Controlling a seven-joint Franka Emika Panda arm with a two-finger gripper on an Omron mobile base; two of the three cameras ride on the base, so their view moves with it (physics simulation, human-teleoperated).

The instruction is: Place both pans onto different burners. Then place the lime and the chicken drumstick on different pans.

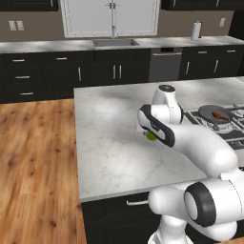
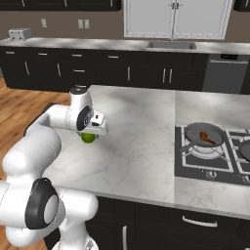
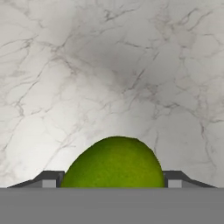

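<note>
1 lime sits between the 2 fingertips of the gripper, which presses on its sides and holds it just above the marble counter. 1 grey pan rests on a burner of the black cooktop, and 1 chicken drumstick lies inside it. The edge of a 2nd, darker pan shows on the next burner at the right border of the right base view. 1 paper towel roll stands on the far counter. No readable writing or brand appears anywhere.
</note>
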